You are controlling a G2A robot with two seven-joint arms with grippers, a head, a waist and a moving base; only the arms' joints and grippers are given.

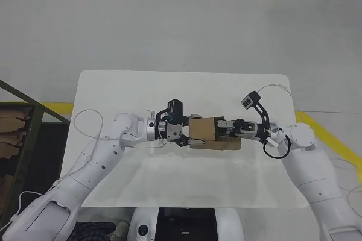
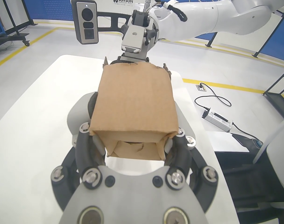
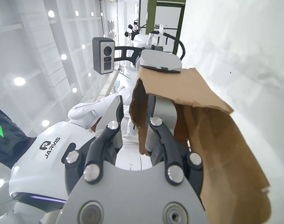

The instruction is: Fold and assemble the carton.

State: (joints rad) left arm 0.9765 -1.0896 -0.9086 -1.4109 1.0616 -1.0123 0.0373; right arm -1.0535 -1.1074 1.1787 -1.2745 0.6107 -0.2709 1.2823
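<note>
A brown cardboard carton (image 1: 203, 129) hangs well above the middle of the white table (image 1: 139, 90), held between both arms. My left gripper (image 1: 184, 130) is shut on the carton (image 2: 135, 103) from its left end, one finger (image 2: 95, 142) on each side wall; the end facing the wrist is open, with an inner flap folded in. My right gripper (image 1: 224, 128) is at the opposite, ragged end. In the right wrist view the right gripper (image 3: 135, 103) stands open, one finger (image 3: 160, 115) inside the carton (image 3: 226, 145), the other finger (image 3: 114, 115) outside, a torn flap between them.
A green-framed rack (image 1: 12, 126) with stacked cardboard stands left of the table. Yellow tape lines mark the floor on both sides. A power brick with cable (image 2: 216, 117) lies on the floor beyond the table's edge. Bare tabletop surrounds the carton.
</note>
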